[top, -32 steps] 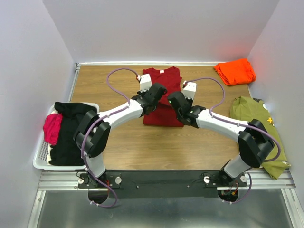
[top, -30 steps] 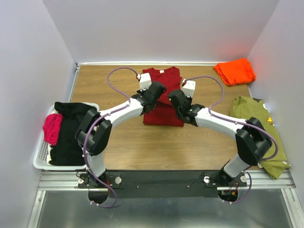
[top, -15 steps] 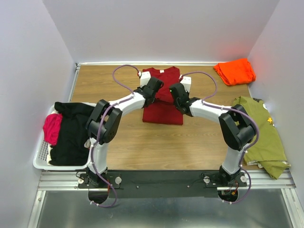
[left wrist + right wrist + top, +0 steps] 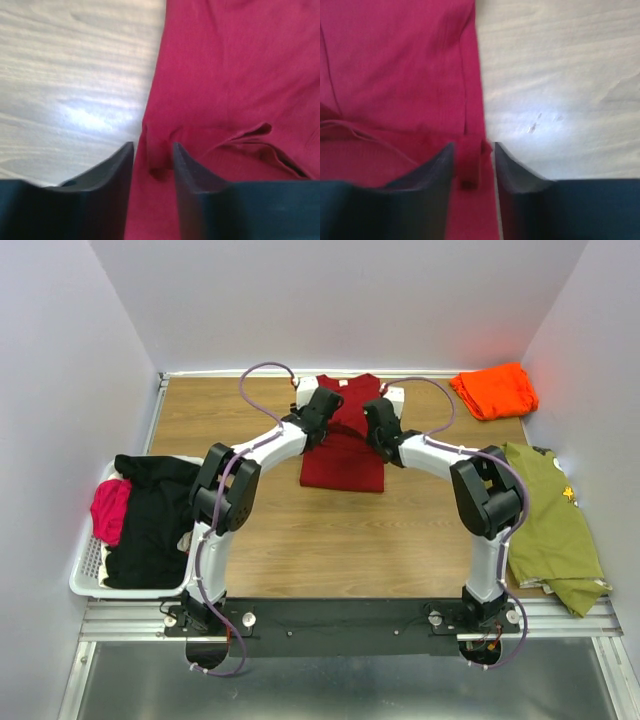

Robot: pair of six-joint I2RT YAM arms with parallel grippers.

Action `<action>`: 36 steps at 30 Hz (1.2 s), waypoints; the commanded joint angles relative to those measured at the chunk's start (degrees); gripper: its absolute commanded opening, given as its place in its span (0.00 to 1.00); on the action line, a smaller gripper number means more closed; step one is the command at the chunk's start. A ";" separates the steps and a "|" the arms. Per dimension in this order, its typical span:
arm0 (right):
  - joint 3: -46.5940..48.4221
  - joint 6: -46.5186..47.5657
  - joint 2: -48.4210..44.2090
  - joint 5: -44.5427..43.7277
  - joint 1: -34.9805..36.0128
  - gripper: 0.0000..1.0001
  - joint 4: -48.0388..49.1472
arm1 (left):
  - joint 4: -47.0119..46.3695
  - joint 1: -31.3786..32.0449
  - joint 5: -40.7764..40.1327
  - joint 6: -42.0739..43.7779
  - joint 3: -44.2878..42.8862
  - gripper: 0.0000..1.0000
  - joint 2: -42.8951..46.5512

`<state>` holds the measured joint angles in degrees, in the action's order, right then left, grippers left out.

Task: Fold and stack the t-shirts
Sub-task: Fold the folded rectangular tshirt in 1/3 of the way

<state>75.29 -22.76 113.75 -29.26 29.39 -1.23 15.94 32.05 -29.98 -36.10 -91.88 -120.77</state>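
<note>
Full stretch forward: the left arm (image 4: 262, 447) and the right arm (image 4: 432, 453) angle in toward each other. The left hand (image 4: 152, 159) is opening over a fold of the dark red t-shirt (image 4: 225, 75), and the right hand (image 4: 470, 155) opens over its opposite edge likewise.

Bright, even light from above fills my top view, sharp throughout, with only soft shadows. At both wrists my jaws sit dark and blurred; white glare blooms on the tabletop (image 4: 85, 115), and the right wrist view is softer.

Three loose t-shirts (image 4: 342, 458), one basket (image 4: 88, 589), two arms (image 4: 262, 448).
</note>
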 commanded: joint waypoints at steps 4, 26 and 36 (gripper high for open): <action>6.45 3.77 -0.37 -2.56 -2.14 0.54 0.71 | -0.92 -0.85 -5.44 2.87 -3.22 0.58 2.20; -9.38 -4.13 -6.62 4.56 2.34 0.49 0.18 | -2.94 2.40 4.57 5.33 9.79 0.40 6.79; -3.31 -3.34 0.50 5.61 2.25 0.47 0.18 | 1.72 1.70 5.28 4.98 -2.51 0.40 -3.50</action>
<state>68.36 -25.69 111.61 -24.56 31.75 -0.40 14.52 34.30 -25.50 -31.11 -89.60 -120.46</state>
